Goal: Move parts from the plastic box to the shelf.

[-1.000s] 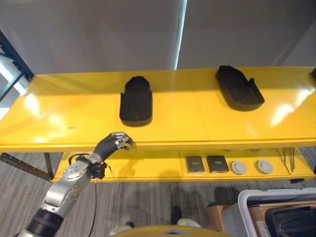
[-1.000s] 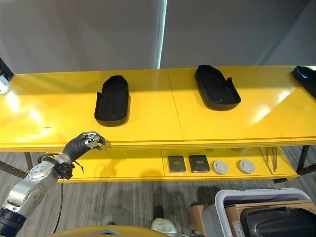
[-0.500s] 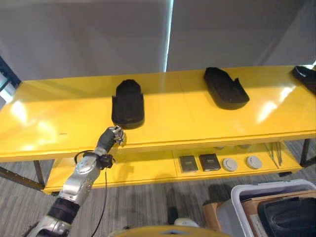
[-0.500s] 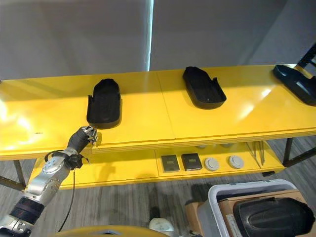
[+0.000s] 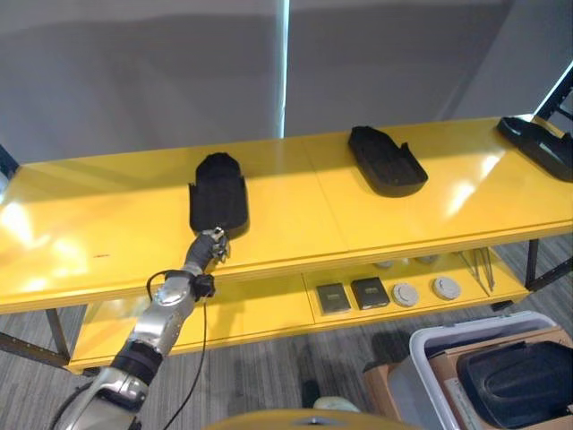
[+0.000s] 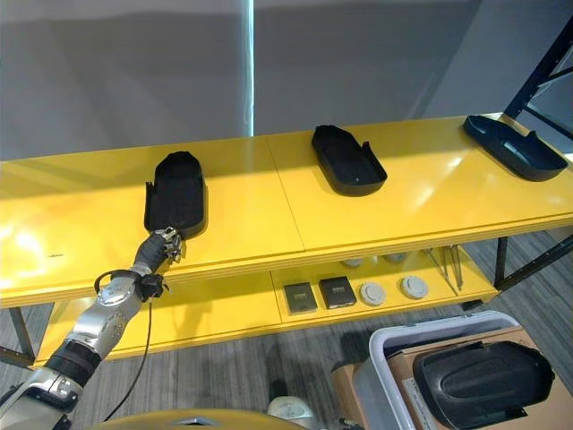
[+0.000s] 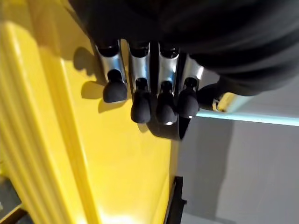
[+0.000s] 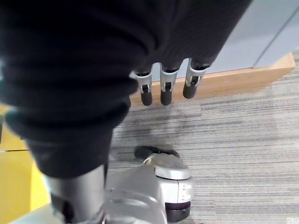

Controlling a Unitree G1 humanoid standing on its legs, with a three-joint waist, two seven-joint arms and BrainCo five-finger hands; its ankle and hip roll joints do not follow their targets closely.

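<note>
- Parts on the yellow shelf (image 5: 107, 215) top: part 1 (image 5: 218, 194) left of centre, part 2 (image 5: 385, 160) right of centre, part 3 (image 6: 514, 146) at the far right end; all 3 well apart.
- Right eye view takes in part 3 whole; left eye view catches most of it, cut off at the picture edge.
- Box (image 6: 387, 345), grey-white plastic, on the floor at lower right, a dark part (image 6: 481, 381) lying in it over brown cardboard.
- Lower shelf level: 2 dark square pads (image 5: 351, 295) and 2 white discs (image 5: 426, 290), side by side.
- Left hand (image 6: 161, 245) at the shelf's front edge, just below the near end of part 1. Whether it touches the part cannot be told from the eye views.
- Left wrist view: fingers (image 7: 140, 105) curled shut in a tight row, dark tips over the yellow top, a dark part edge just past them. Nothing gripped.
- Right hand (image 8: 162, 79), right wrist view: fingers hang straight and relaxed over grey carpet and a wooden skirting, holding nothing.
- Against 1 s ago: the whole scene has slid left, so the camera has turned right, and more of the box shows.
- Left hand was curled at the edge well short of part 1 then; it has since come up right by the part's near end.
</note>
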